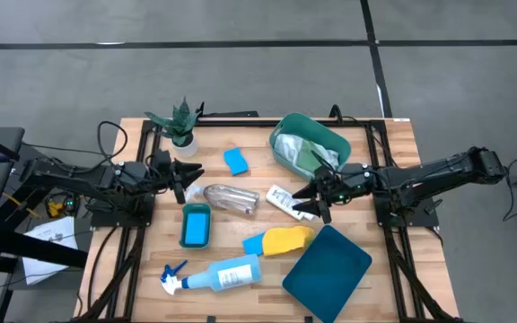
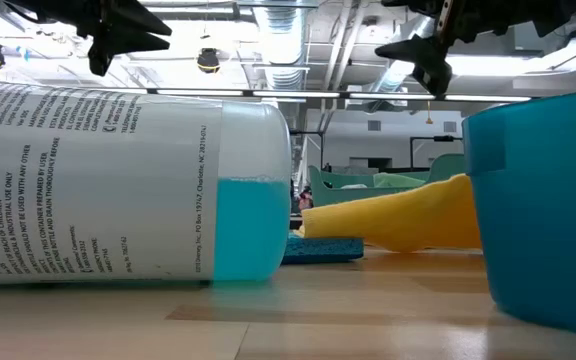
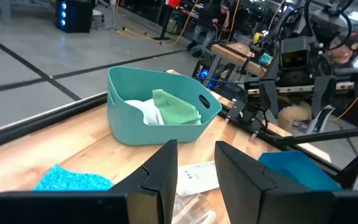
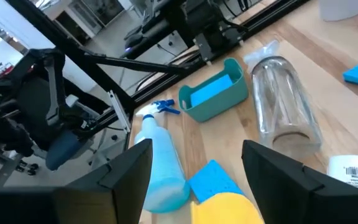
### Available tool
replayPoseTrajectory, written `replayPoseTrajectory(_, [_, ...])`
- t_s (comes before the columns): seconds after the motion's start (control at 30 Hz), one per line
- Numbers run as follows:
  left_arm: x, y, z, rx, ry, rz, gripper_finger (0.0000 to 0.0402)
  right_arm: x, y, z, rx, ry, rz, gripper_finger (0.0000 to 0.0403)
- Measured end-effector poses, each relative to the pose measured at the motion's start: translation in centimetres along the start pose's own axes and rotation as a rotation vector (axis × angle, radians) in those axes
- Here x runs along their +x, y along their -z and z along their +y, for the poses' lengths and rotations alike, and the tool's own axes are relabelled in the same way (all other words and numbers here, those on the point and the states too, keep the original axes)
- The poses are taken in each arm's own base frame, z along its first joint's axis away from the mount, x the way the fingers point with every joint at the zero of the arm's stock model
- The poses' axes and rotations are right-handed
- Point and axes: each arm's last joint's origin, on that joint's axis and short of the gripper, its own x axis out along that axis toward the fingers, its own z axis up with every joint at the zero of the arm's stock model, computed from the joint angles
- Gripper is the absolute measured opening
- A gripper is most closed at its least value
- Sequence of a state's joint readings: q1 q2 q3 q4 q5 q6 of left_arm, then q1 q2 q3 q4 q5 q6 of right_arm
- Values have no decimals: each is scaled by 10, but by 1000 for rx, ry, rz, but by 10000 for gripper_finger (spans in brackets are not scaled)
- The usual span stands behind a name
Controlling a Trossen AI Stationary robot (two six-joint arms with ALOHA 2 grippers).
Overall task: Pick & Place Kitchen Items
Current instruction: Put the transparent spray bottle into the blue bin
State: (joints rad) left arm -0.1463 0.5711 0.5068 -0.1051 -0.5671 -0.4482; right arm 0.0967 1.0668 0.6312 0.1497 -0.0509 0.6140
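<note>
Clear plastic cup (image 1: 232, 197) lies between left gripper (image 1: 189, 175), jaws narrowly apart, empty, and right gripper (image 1: 307, 199), wide open, empty.

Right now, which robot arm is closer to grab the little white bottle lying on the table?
Probably the right. Its pincer hangs open almost beside the white bottle. The left pincer is farther away, with the clear crinkled cup lying between it and the bottle.

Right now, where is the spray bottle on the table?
In the high view the spray bottle lies on its side at the table's near edge, left of centre, just below the small teal holder and left of the dark teal lid.
</note>
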Motion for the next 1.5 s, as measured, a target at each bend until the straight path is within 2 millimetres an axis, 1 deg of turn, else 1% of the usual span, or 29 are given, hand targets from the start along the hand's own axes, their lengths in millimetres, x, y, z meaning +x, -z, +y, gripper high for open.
replayPoseTrajectory(0.07, [0, 0, 0, 26, -1, 0, 104, 0, 0, -1, 15, 20, -11, 240])
replayPoseTrajectory(0.23, [0, -1, 0, 23, -3, -11, 104, 0, -1, -3, 64, 88, -60, 240])
replayPoseTrajectory(0.4, [0, -1, -1, 26, 21, 1, 104, 0, -1, -6, 80, 108, -48, 240])
replayPoseTrajectory(0.6, [0, 0, -1, 108, 33, 12, 110, 0, -1, -7, 124, 112, -50, 240])
replayPoseTrajectory(0.73, [4, 9, 2, 157, -18, 86, 136, 0, -1, -7, 129, 114, -51, 240])
replayPoseTrajectory(0.97, [15, 31, 10, 150, -131, 277, 210, 0, 0, -8, 151, 137, -56, 240])
replayPoseTrajectory(1.03, [17, 36, 15, 113, -188, 320, 225, 0, 0, -8, 160, 140, -54, 240])
replayPoseTrajectory(1.1, [18, 40, 22, 31, -267, 355, 234, 0, 0, -8, 173, 141, -54, 240])
replayPoseTrajectory(1.2, [16, 45, 34, -119, -382, 414, 238, 0, 0, -8, 178, 141, -55, 240])
replayPoseTrajectory(1.3, [13, 49, 43, -227, -466, 481, 238, 0, 0, -8, 184, 141, -55, 240])
replayPoseTrajectory(1.4, [10, 52, 51, -331, -512, 557, 239, 0, 0, -8, 184, 141, -55, 240])
replayPoseTrajectory(1.5, [9, 53, 57, -422, -515, 647, 243, 0, 0, -8, 184, 141, -55, 240])
